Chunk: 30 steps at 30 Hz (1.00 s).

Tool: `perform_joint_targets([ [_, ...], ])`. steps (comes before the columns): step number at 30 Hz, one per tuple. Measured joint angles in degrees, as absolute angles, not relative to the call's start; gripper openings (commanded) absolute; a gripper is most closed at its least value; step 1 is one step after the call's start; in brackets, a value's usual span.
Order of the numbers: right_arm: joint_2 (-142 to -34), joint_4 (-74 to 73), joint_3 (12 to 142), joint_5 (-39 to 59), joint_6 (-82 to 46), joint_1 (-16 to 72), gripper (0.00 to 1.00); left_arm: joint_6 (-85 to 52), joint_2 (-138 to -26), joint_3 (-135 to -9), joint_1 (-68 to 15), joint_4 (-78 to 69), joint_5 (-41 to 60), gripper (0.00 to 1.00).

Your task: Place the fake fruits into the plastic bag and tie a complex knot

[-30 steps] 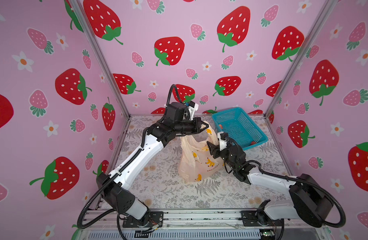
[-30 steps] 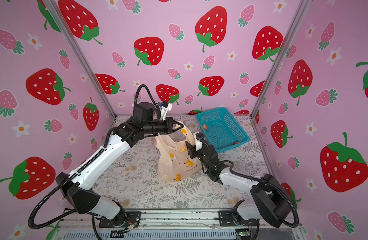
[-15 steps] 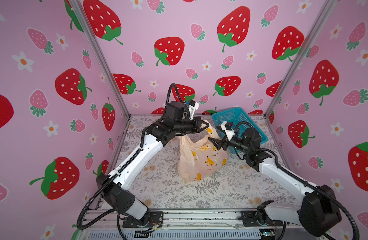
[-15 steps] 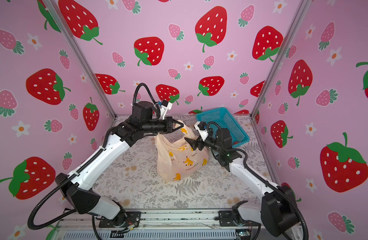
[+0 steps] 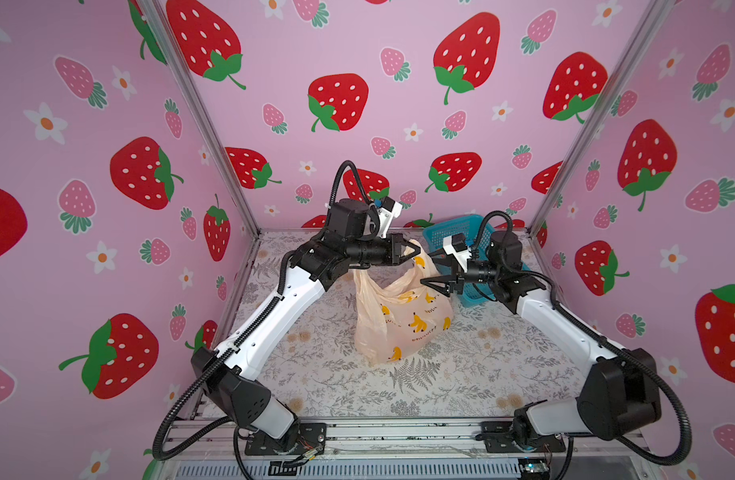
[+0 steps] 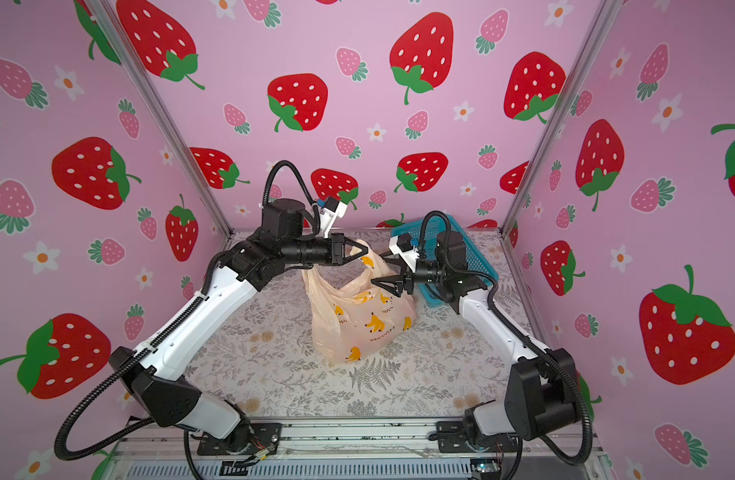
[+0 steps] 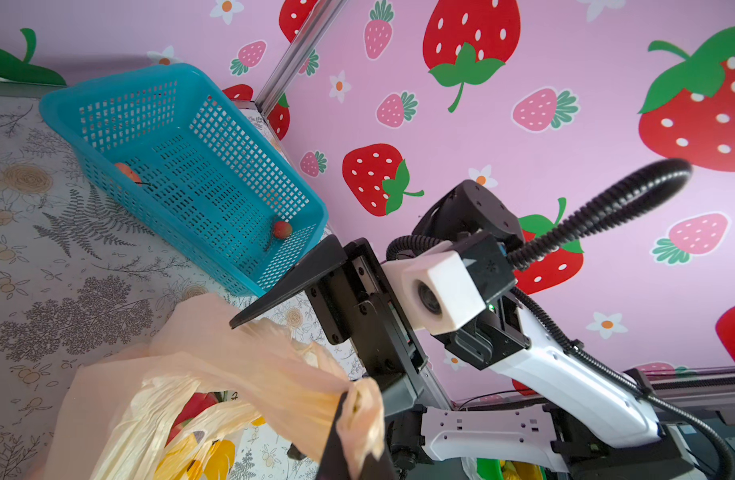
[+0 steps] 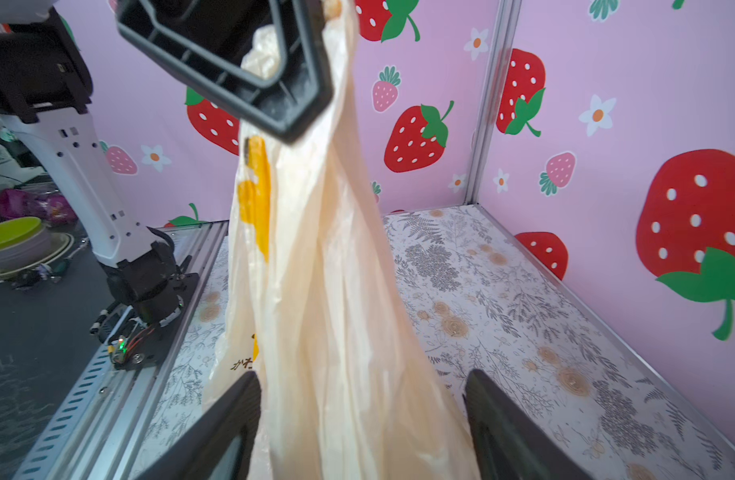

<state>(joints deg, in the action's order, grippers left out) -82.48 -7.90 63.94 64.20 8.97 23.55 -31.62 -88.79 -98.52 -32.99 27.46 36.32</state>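
Bag (image 8: pixel 336 270): I see it hanging tall and stretched, peach and crinkly, with yellow banana prints and dark lettering low down.
Left gripper (image 8: pixel 299 112): black, overhead, clamped on the bag's gathered top.
Right gripper (image 8: pixel 362 374): two dark fingers (image 8: pixel 232 415) spread wide, with the bag's upper part between them. I cannot judge contact.
Table (image 8: pixel 503 299): floral cover with grey ferns and tan blooms.
Walls (image 8: pixel 606 104): pink, with printed strawberries.
Left arm (image 8: pixel 83 178): white link down to a black base.
Bowl (image 8: pixel 8 228): lime green, on stacked plates beyond the table.
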Motion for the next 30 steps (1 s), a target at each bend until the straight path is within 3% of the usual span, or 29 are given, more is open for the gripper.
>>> perform_joint_targets([
  [12, -90.1, -5.2, 69.1, 71.6, 9.5, 23.9, 0.19, -31.2, -91.1, -99.5, -33.0, 28.1, 36.9, 0.0],
  [17, -90.1, -6.6, 68.8, 71.5, 8.2, 24.0, 0.01, -30.7, -91.4, -100.4, -33.0, 28.6, 36.6, 0.04],
  [22, -89.3, -9.9, 65.6, 67.3, 4.6, 24.1, 0.0, -28.3, -91.4, -101.4, -33.0, 30.6, 35.6, 0.3],
  [30, -87.7, -14.6, 62.0, 60.8, -3.5, 23.4, 0.0, -22.1, -88.2, -102.0, -33.0, 31.7, 36.6, 0.56],
])
